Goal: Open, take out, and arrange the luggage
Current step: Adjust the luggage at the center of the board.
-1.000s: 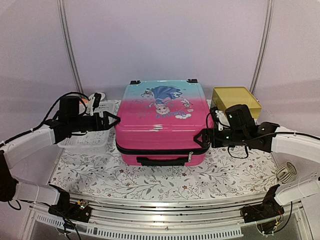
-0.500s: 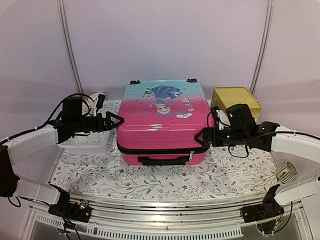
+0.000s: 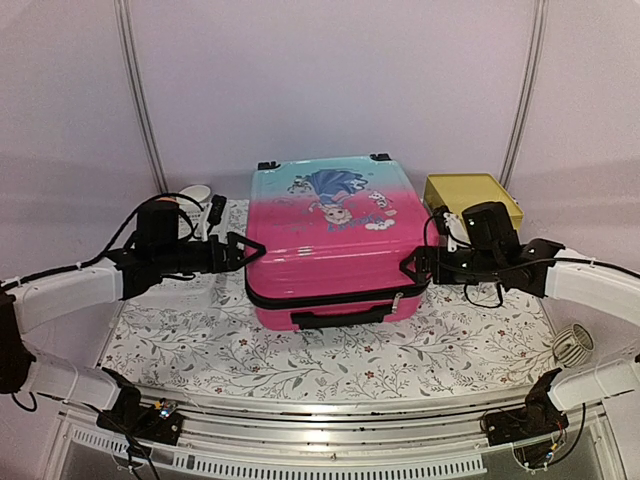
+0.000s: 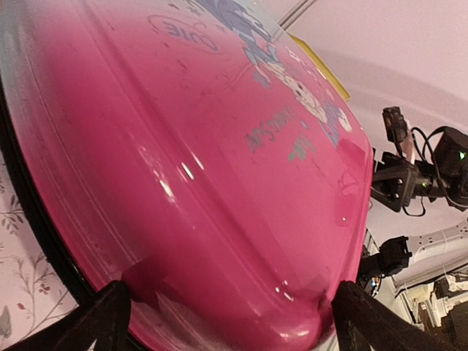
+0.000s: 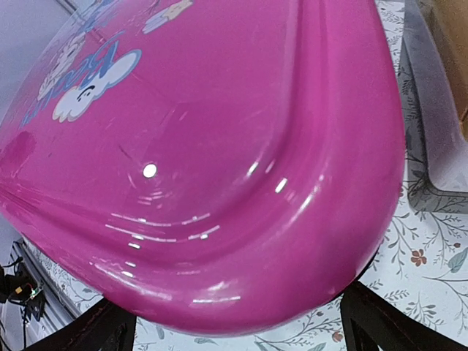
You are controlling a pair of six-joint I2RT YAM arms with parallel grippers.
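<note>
Lettering (image 4: 183, 29) on the princess-print suitcase (image 3: 335, 240) reads "CUTE"; left gripper (image 3: 243, 250) and right gripper (image 3: 410, 268) flank it, jaws spread wide, holding nothing.

both arms reached forward from the near edge and bent inward at the elbow, white forearms low and roughly level. the left gripper (image 3: 243, 251) pointed right, jaws spread wide, its two dark fingers (image 4: 110, 322) well apart at the bottom corners of its wrist view. the right gripper (image 3: 411, 268) pointed left, facing its partner, jaws likewise wide apart.
</note>
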